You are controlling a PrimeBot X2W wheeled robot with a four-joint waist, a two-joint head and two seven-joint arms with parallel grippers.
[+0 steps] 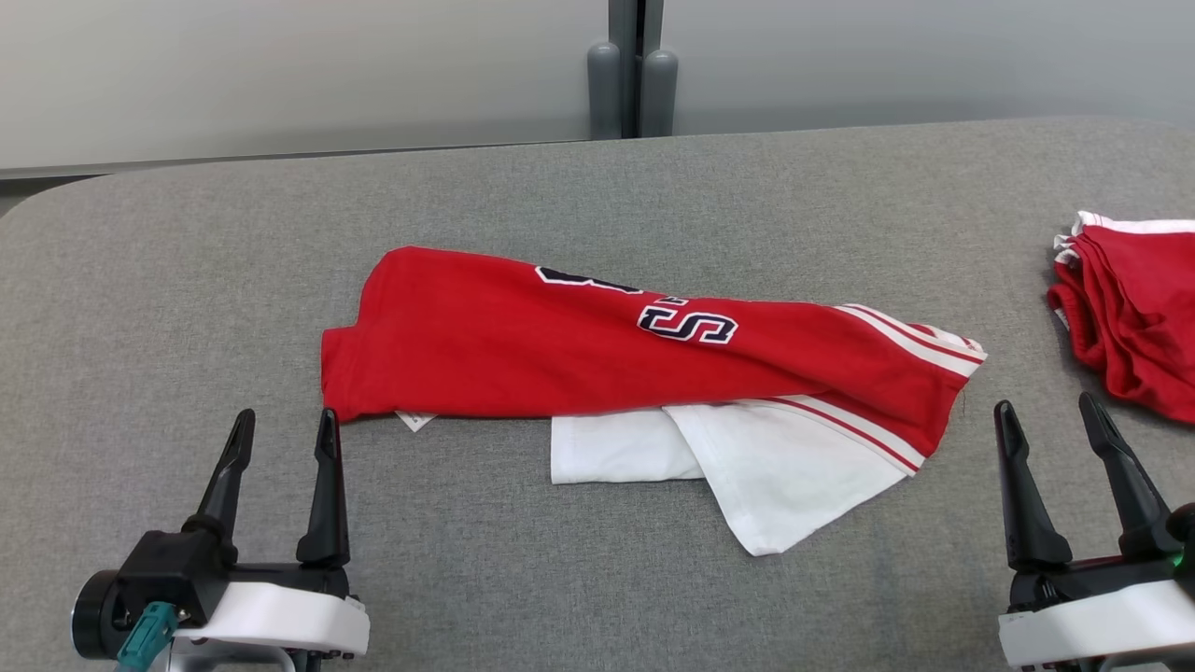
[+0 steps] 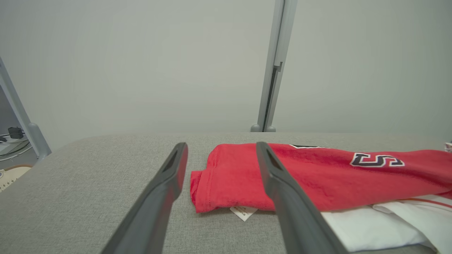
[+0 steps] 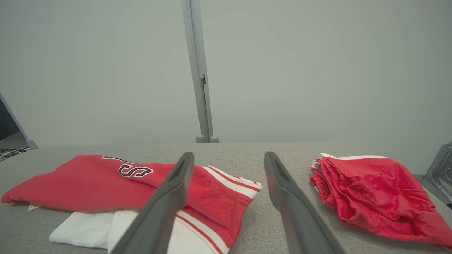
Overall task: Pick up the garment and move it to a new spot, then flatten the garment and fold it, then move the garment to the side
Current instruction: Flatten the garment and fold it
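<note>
Left pincer (image 1: pixel 286 416) and right pincer (image 1: pixel 1047 402) gape empty near the seemingly folded garment (image 1: pixel 560 345).

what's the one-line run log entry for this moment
garment: red-and-white shirt, loosely folded on table | left end effector: open, empty, near shirt's left end | right end effector: open, empty | aside: second red garment
</note>
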